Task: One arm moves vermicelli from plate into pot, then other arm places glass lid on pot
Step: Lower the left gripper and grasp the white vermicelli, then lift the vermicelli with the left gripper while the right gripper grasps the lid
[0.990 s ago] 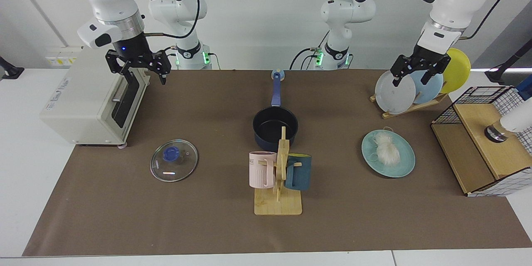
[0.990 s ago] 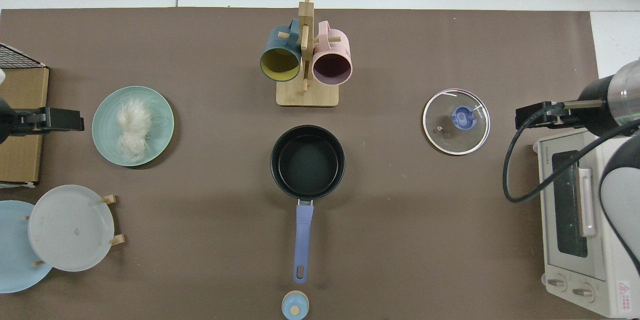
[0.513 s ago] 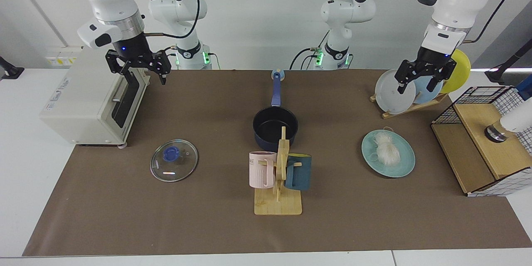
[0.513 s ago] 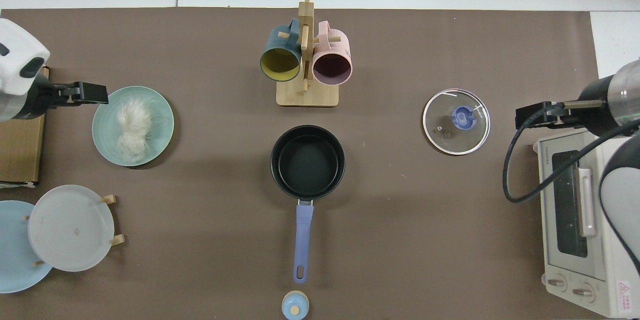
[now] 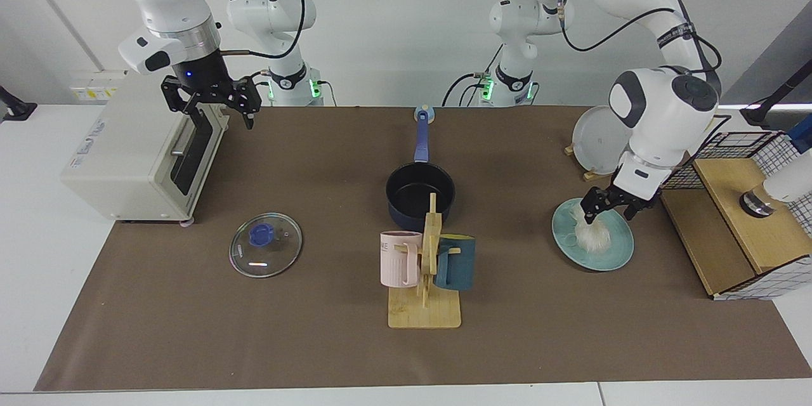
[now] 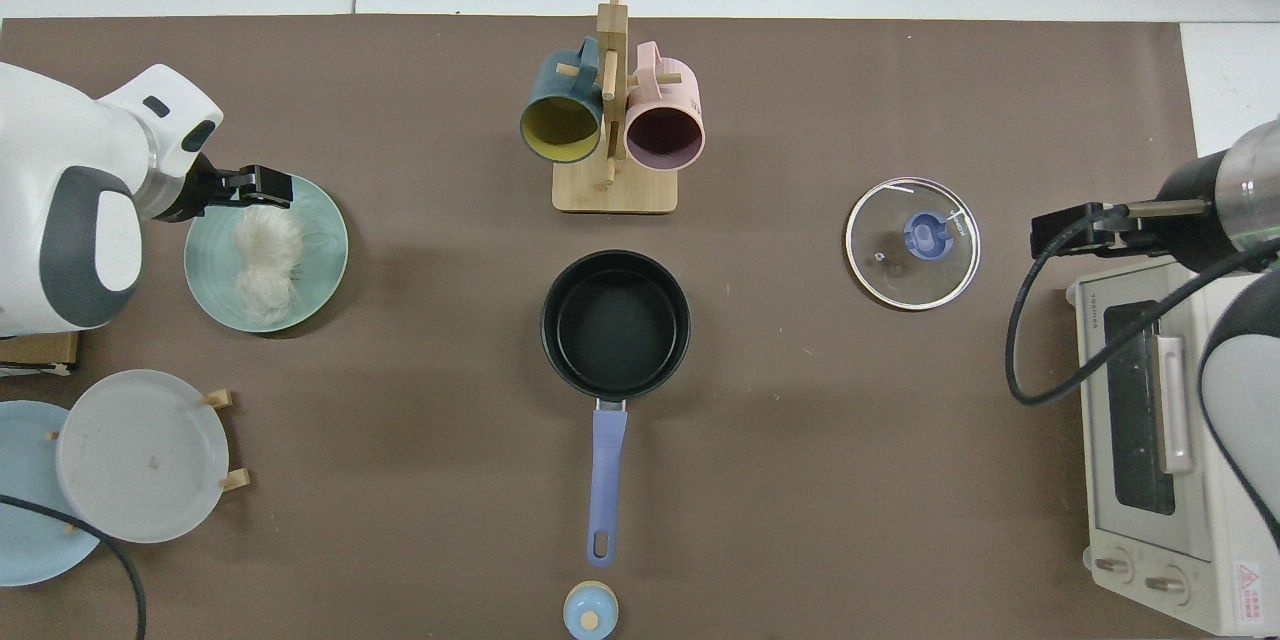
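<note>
Left gripper (image 5: pixel 611 205), fingers spread, is still above my fluffy white vermicelli bundle (image 5: pixel 591 233) on the glossy teal plate (image 5: pixel 618 254), ready to grasp; right gripper (image 5: pixel 212 106) waits open by the toaster oven (image 5: pixel 127 158).

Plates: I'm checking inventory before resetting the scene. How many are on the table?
3. The teal plate lies flat under the vermicelli; a grey plate stands in the rack; a light blue plate stands behind the grey one. The left arm may hide more there.
</note>
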Robot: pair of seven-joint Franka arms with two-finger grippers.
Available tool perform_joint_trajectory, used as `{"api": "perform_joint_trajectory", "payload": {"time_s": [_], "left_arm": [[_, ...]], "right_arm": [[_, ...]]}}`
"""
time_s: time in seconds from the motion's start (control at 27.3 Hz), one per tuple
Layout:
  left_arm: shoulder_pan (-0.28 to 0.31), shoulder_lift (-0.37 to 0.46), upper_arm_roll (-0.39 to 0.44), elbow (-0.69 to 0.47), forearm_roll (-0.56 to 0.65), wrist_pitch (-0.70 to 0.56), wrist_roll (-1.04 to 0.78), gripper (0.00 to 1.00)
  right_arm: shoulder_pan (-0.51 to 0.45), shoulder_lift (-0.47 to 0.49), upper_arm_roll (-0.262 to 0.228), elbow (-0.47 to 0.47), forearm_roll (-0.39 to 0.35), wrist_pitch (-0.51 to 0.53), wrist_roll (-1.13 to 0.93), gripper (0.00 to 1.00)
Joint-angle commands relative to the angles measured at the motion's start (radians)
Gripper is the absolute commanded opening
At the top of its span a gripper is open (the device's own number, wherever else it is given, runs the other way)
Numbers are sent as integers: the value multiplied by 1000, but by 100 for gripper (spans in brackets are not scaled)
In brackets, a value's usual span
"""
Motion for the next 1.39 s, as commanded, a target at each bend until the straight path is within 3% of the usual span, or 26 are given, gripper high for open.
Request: {"api": "perform_joint_trajectory", "payload": {"time_s": [0.0,0.37,0.99,1.36], "left_arm": [[-11,38,12,-52,-1,44,3,100],[-4,54,13,-83,-2,108,-3,100],[7,80,35,-92,-1,182,-76,100],[3,81,33,-124,-2,216,-90,99]], "right_arm": [[-11,-5,1,1,23,-4,-26,99],[-45,-11,1,1,23,-87,-32,99],[-66,5,-4,19,0,-30,-27,98],[-48,148,-2,91,-9,-12,-26,98]]}}
